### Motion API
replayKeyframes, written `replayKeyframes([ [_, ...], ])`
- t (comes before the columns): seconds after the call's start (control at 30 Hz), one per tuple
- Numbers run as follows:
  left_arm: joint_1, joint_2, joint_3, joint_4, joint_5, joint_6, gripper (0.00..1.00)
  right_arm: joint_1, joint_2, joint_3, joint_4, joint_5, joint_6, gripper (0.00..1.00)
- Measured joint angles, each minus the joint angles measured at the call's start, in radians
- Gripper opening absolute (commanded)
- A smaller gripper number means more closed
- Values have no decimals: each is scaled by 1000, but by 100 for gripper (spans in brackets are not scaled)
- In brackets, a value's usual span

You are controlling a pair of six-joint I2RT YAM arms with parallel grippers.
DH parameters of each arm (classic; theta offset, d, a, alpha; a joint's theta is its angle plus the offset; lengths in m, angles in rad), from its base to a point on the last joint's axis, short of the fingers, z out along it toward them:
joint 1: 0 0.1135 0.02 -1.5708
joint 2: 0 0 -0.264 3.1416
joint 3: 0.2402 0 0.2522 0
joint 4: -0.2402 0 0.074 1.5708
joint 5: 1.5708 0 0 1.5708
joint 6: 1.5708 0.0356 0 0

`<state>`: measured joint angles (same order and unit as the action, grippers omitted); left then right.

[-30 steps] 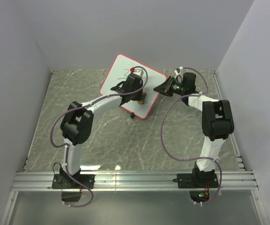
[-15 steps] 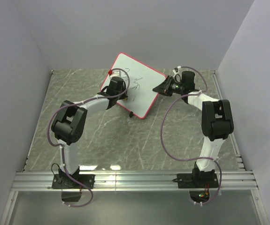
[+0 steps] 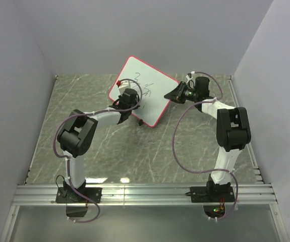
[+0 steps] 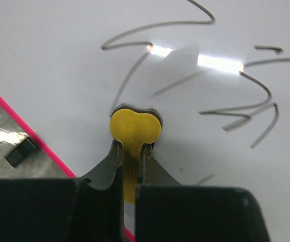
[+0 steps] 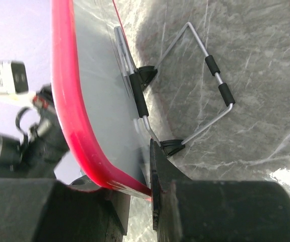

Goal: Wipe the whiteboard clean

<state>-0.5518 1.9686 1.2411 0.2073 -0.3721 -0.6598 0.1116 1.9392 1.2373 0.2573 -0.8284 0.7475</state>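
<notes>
Currently left gripper (image 4: 130, 152) pinches yellow eraser (image 4: 134, 126) (on whiteboard (image 4: 59, 50)); right gripper (image 5: 134, 189) clamps rim beside wire stand (image 5: 213, 65).

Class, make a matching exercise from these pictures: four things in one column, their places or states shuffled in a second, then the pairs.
1. rectangular white whiteboard with red-pink frame
2. flat yellow eraser pad
3. bent silver wire stand
4. right gripper

A. clipped to the board's back
B. shut on the board's edge
C. propped tilted, bearing dark scribbles
D. held by the left gripper

Pairs: 1-C, 2-D, 3-A, 4-B
</notes>
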Motion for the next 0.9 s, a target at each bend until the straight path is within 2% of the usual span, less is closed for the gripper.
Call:
replayKeyframes([
  [0.17,-87,5,-10,35,-28,-82,0,-8,0,-2,18,17,7,0],
  [0.43,-192,26,53,27,-27,-129,0,-19,0,-2,19,32,11,0],
  [0.73,-169,31,78,-7,14,-140,0,-19,0,-6,16,36,9,0],
  [0.9,-101,30,31,66,100,-175,0,-18,0,-5,10,43,8,0],
])
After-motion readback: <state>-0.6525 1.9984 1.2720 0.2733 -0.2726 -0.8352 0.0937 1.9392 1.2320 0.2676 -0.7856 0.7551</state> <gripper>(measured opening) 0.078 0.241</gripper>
